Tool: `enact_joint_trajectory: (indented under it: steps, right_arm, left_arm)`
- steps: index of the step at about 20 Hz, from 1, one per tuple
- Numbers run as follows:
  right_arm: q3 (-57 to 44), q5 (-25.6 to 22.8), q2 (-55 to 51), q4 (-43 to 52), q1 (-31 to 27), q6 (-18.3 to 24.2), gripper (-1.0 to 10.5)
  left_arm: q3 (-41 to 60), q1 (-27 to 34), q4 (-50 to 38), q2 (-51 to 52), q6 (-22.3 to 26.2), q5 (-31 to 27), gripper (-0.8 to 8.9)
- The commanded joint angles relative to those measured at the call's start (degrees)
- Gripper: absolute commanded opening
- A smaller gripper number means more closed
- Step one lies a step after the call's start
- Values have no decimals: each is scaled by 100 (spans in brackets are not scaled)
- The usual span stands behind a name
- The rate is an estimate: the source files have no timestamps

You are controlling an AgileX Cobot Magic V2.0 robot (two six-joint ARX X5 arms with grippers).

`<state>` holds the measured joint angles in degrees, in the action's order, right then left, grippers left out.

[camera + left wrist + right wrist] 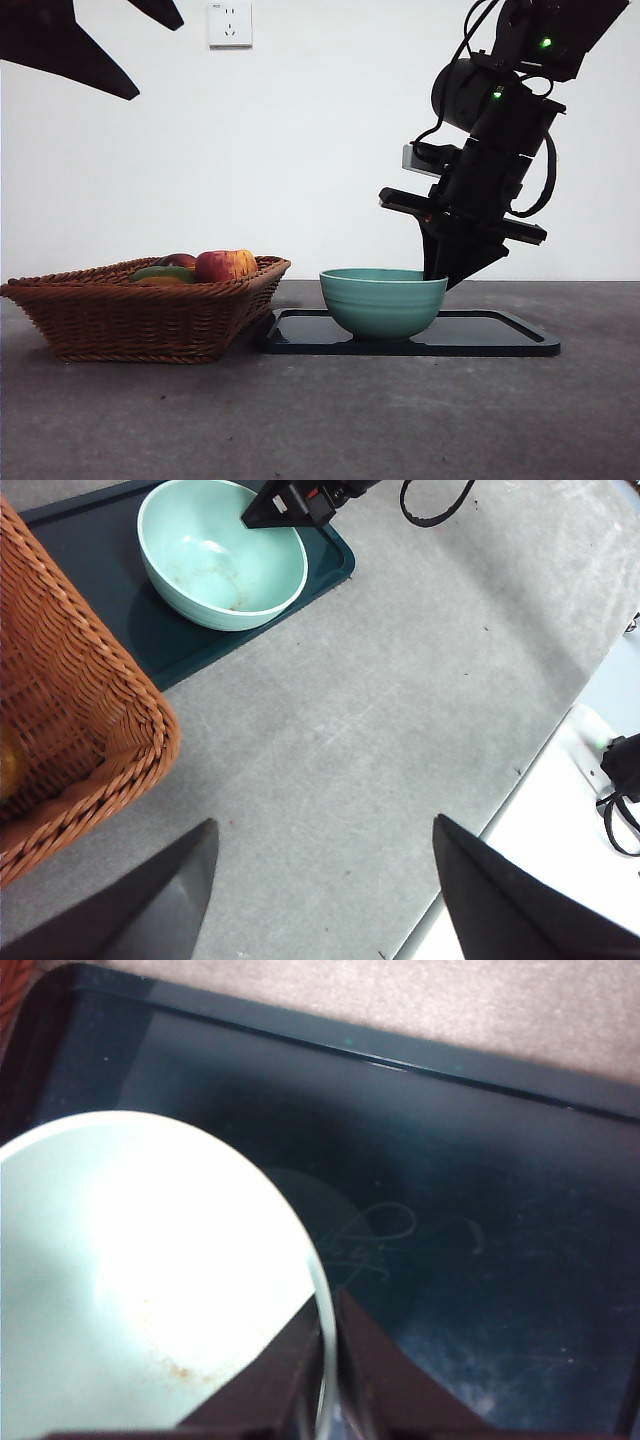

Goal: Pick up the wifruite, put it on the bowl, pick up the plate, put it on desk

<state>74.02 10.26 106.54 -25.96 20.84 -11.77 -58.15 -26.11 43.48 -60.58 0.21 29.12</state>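
The bowl (384,300) is sitting empty on the black tray (500,338), its rim being pinched by the right gripper (325,1345). The left gripper (320,900) is waiting released. The wifruite is seemingly lying unplaced in the basket (130,310), not clearly identifiable.

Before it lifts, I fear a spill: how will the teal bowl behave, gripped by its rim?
The bowl looks rigid and glossy, so it may slip. The right gripper pinches only one thin rim edge, so it will probably tilt. It looks empty, likely light.
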Motion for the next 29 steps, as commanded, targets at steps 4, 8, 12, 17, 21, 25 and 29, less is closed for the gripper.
enact_joint_trajectory:
  steps: [4, 8, 12, 17, 21, 25, 29]
  right_arm:
    - [122, -20, -573, 7, 39, 33, 8]
    - [122, 42, -1606, -616, 55, 28, 8]
    - [94, 17, -2820, -1598, 313, 177, 8]
    - [-579, -323, -3901, -1766, 791, 170, 8]
    - [-1469, -326, -4269, -1451, 1108, -24, 8]
    - [-2457, -326, -4214, -485, 1403, -369, 8]
    - [-3191, -400, -4011, 367, 1539, -717, 8]
  left_arm:
    - [-72, -26, 35, -37, 92, 42, 344]
    - [-72, -26, 50, -37, 90, 42, 344]
    - [-72, -26, 63, -37, 92, 42, 344]
    - [-72, -26, 63, -37, 90, 42, 344]
    - [-72, -26, 63, -37, 90, 42, 344]
    - [-72, -26, 70, -37, 85, 42, 344]
    - [-72, -26, 68, -37, 85, 42, 344]
